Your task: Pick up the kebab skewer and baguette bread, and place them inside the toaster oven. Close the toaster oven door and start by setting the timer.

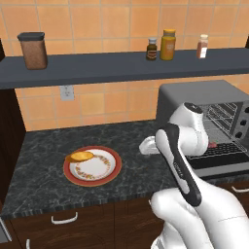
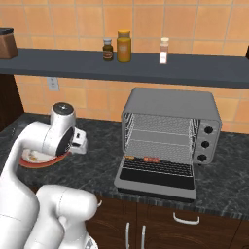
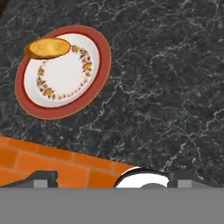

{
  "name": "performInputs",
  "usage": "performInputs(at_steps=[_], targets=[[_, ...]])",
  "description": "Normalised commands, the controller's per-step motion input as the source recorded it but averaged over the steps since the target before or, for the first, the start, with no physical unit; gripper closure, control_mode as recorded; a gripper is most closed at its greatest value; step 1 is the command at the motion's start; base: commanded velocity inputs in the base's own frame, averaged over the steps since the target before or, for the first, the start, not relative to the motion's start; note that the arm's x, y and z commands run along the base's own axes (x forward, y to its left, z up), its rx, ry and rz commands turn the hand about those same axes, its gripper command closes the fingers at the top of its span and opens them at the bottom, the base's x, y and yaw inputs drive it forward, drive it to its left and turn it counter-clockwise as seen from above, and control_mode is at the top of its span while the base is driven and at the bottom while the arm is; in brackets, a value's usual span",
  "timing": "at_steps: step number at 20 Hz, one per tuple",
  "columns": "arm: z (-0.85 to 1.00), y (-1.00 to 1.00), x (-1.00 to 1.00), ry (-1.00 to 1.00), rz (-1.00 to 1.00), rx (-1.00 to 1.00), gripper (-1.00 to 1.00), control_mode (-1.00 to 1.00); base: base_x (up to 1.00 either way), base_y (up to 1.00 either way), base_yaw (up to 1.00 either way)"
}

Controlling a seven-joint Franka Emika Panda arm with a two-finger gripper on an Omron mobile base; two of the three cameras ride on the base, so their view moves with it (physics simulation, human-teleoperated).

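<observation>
Now the claw (image 3: 109, 179) hangs empty with its fingers spread wide above the bench (image 3: 175, 87). Further out at ten o'clock, the baguette bread (image 3: 47, 48) overhangs the plate (image 3: 65, 72) rim, so an off-centre pinch could roll it off. Farthest, the kebab skewer (image 2: 144, 158) already lies inside the toaster oven (image 2: 170, 126), its door (image 2: 158, 177) down.

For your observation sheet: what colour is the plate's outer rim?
Red, around a white centre ringed with small floral motifs; the plate shows best in the hand view.

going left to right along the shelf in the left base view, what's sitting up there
brown canister → small dark bottle → yellow jar → pinkish spice shaker with a white label
</observation>
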Motion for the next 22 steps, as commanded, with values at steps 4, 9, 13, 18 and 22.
performInputs(at_steps=[4,9,13,18,22], targets=[[0.0,0.92,0.37,-0.22,0.55,-0.27,-1.0,-1.0,0.0,0.0,0.0],[-0.05,0.96,0.47,-0.23,0.49,-0.33,-1.0,-1.0,0.0,0.0,0.0],[-0.13,0.91,0.53,-0.13,0.48,-0.31,-1.0,-1.0,0.0,0.0,0.0],[-0.09,0.94,0.61,-0.03,0.21,-0.25,-1.0,-1.0,0.0,0.0,0.0],[0.0,0.86,0.58,0.01,0.0,-0.27,-1.0,-1.0,0.0,0.0,0.0]])
